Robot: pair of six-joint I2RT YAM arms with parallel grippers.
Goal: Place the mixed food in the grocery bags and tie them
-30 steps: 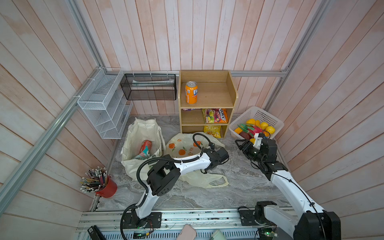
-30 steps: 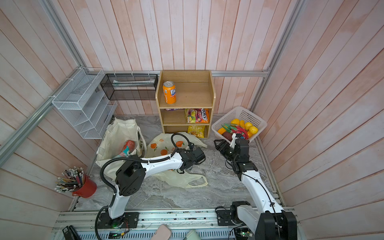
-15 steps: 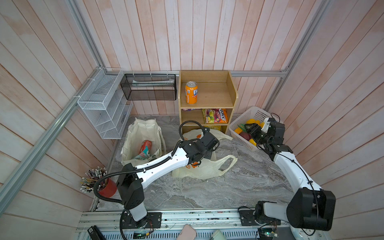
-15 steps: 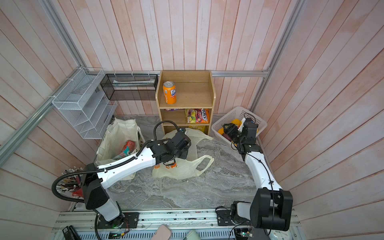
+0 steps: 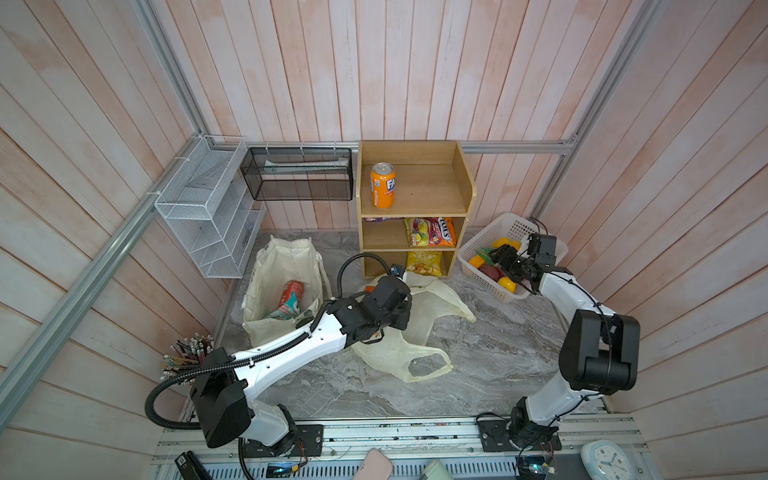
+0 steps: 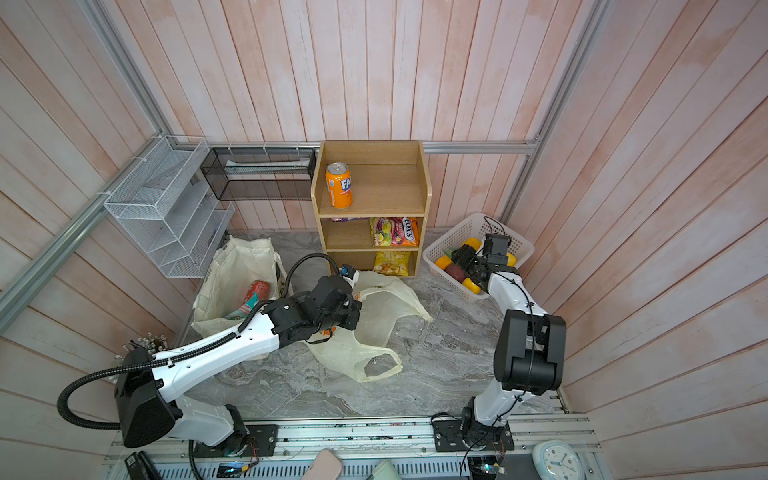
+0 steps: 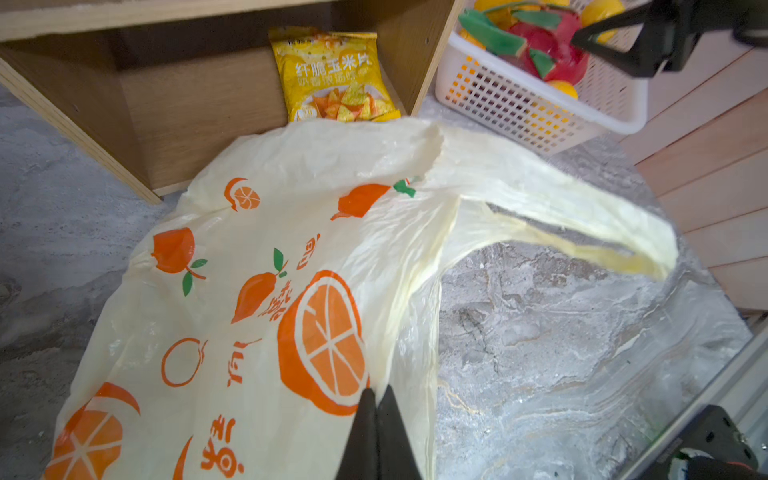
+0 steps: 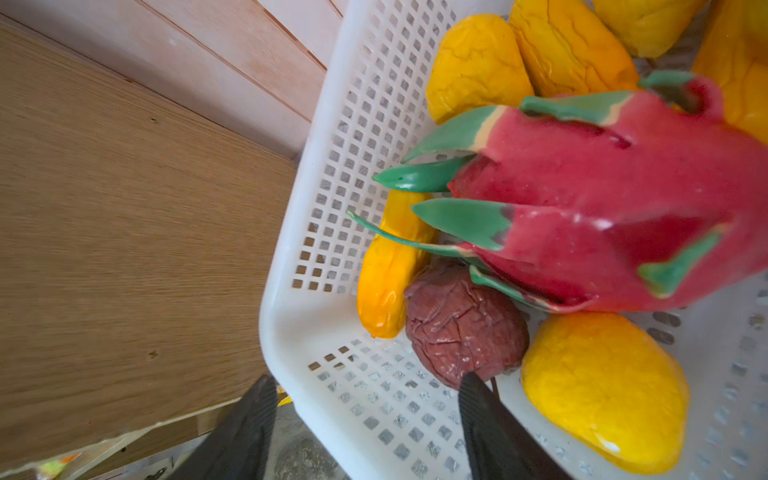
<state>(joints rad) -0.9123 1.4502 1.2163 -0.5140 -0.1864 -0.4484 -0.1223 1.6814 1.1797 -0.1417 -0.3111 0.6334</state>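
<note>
A: What do the fingers do?

B: The left gripper (image 7: 377,399) is pinched flat, and it seems to hold the thin edge of the plastic bag (image 7: 291,216). The right gripper (image 8: 365,386) is spread, with both fingers above the basket (image 8: 332,208). It holds nothing.

A: And the food?

B: The can (image 5: 293,291) and the packet (image 5: 286,311) lie inside the tote (image 5: 270,270), just beside the bag.

A: How will the bag handle?

B: I judge it very light, limp and slippery, so a single layer can slide out of a pinch. For tying, it is better to take each handle loop (image 7: 602,212) bunched together.
</note>
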